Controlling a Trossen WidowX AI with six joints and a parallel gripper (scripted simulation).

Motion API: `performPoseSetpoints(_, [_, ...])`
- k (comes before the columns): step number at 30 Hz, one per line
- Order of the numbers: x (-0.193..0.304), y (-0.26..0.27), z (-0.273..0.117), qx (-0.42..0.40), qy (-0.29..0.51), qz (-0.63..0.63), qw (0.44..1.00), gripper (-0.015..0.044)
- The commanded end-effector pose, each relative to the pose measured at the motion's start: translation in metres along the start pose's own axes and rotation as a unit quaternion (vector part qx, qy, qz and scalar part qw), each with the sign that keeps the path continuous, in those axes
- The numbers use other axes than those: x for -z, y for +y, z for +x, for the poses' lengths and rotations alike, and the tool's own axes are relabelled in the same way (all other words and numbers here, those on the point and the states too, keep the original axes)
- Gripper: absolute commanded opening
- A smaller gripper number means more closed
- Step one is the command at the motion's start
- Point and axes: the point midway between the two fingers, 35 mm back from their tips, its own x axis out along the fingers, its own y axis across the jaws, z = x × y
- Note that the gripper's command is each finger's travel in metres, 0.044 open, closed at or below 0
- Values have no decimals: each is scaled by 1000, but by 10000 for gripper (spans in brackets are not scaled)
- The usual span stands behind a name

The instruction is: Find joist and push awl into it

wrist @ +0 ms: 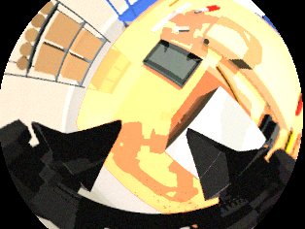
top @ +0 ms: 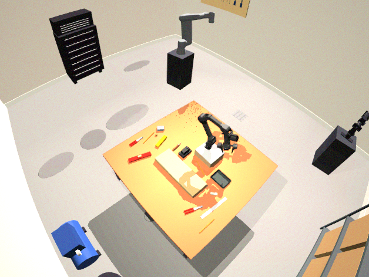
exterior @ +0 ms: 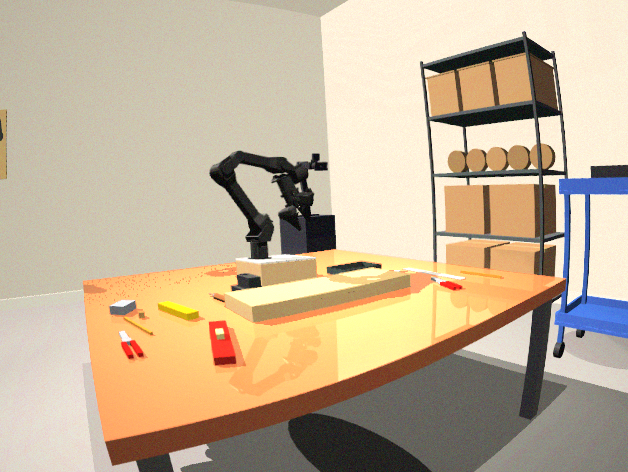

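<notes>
- Overhead, the hand (top: 228, 150) (exterior: 303, 222) (wrist: 153, 127) of the black arm (top: 205, 119) (exterior: 243, 203) hangs in the air, its fingers spread well apart with nothing between them, on the same side of the panel as the tray.
- The pale panel (top: 175, 169) (exterior: 314, 294) (wrist: 238, 39) lies flat on the tabletop (top: 154, 196) (exterior: 365, 350) (wrist: 136, 92).
- The black stud finder (top: 184, 151) (exterior: 247, 280) sits on the tabletop just beside the panel, outside the tray.
- Near the same long side of the panel lies the awl (top: 177, 146) (exterior: 218, 295), a slim, wooden-handled tool, close to the stud finder.
- The shallow dark tray (top: 220, 178) (exterior: 353, 267) (wrist: 172, 63) rests near the panel's opposite end, apart from it.
- Between tray and stud finder, alongside the panel, a white-topped block (top: 208, 153) (exterior: 284, 271) (wrist: 223, 121) carries the arm.
- A red level (top: 139, 156) (exterior: 221, 342) and a yellow bar (top: 161, 141) (exterior: 177, 310) lie off the panel's stud-finder end.
- Beyond the panel's tray end, a white strip (top: 213, 208) (exterior: 434, 274) (wrist: 171, 16) lies near red-handled pliers (top: 191, 208) (exterior: 446, 283) (wrist: 208, 9).
</notes>
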Motion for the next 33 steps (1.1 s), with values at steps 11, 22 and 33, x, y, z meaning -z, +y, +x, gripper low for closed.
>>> performPoseSetpoints(11, [-70, -45, 23, 68, -32, 24, 997, 440])
performPoseSetpoints(22, [-128, -136, 28, 132, -43, 61, 988, 440])
performPoseSetpoints(33, [-136, -251, 15, 179, -36, 107, 977, 440])
